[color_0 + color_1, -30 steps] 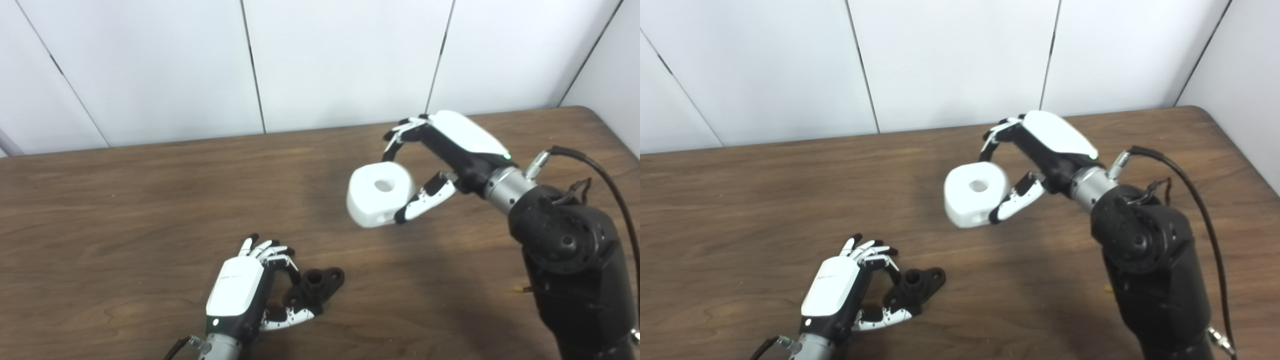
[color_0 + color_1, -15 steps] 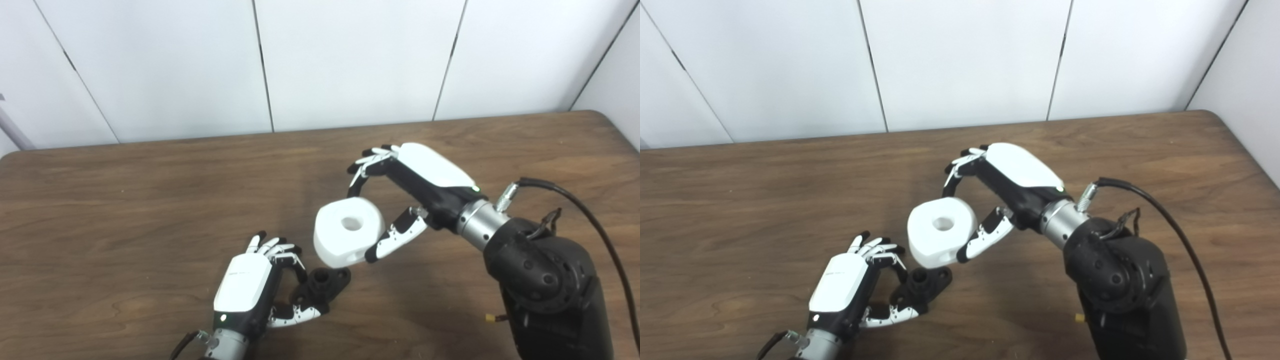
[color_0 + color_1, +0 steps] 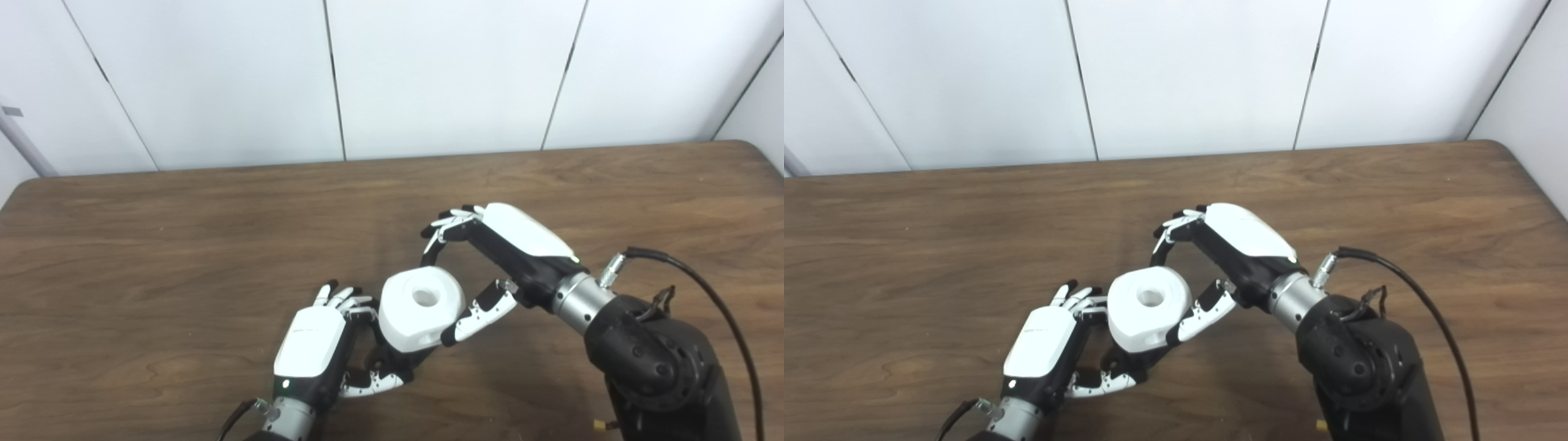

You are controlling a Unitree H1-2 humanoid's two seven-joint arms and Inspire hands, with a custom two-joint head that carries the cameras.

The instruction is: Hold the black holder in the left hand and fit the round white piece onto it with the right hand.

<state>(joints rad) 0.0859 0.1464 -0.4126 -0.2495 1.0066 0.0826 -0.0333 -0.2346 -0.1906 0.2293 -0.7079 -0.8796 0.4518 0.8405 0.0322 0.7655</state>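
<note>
Round white piece [image 3: 420,309], bore upward, clamped in right hand [image 3: 490,257]; left hand [image 3: 312,349] seemingly gripping black holder [image 3: 392,361].

Bright, even light; soft shadows

On the brown wooden worktop [image 3: 906,245], the right hand [image 3: 1213,263] grips a round white piece [image 3: 1149,308] with a hole in its top, fingers curled over the far side and thumb against the near side. The piece sits directly over the black holder [image 3: 1127,362], hiding most of it; whether the two touch cannot be told. The left hand [image 3: 1044,343] lies just beside the piece, its fingers wrapped around the holder low on the worktop.
</note>
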